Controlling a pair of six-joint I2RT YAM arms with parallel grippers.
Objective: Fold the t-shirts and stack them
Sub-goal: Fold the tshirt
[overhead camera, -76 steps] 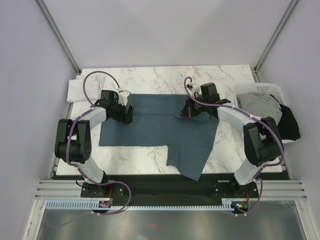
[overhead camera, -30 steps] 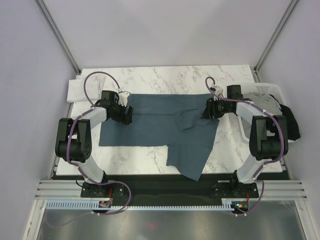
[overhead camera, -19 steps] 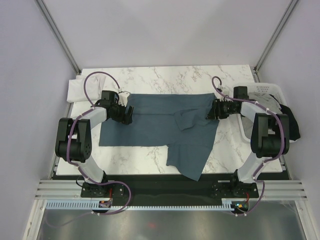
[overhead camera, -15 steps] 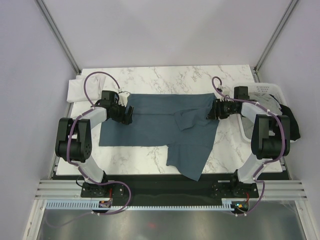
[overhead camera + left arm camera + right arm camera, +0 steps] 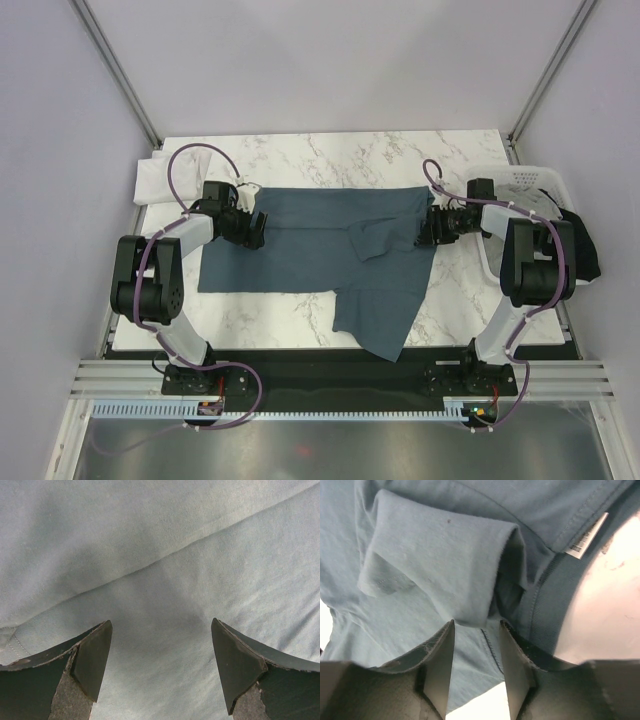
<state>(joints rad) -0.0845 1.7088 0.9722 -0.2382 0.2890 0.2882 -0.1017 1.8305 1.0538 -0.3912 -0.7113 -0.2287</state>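
Note:
The dark slate-blue t-shirt [image 5: 310, 250] lies spread on the marble table, with a small folded flap near its middle right and a tail hanging toward the front edge. My left gripper [image 5: 255, 228] rests over its left part. In the left wrist view the gripper [image 5: 161, 625] is wide open above flat blue cloth [image 5: 165, 555]. My right gripper [image 5: 428, 232] is at the shirt's right edge. In the right wrist view it [image 5: 477, 626] is partly open, with the hem and a folded sleeve [image 5: 445, 555] lying between and ahead of the fingers. The white t-shirt [image 5: 152, 180] lies at the far left. The light grey t-shirt [image 5: 548, 203] and black t-shirt [image 5: 580, 250] are at the basket.
The white slatted basket [image 5: 515, 175] stands at the table's right edge, close behind my right arm. The shirt's white label [image 5: 587, 535] shows near bare marble [image 5: 612, 605]. Bare marble table [image 5: 330, 155] lies behind the shirt.
My right gripper moved from the shirt's middle out to its right edge, pulling the folded-over cloth out flatter. My left gripper has not moved.

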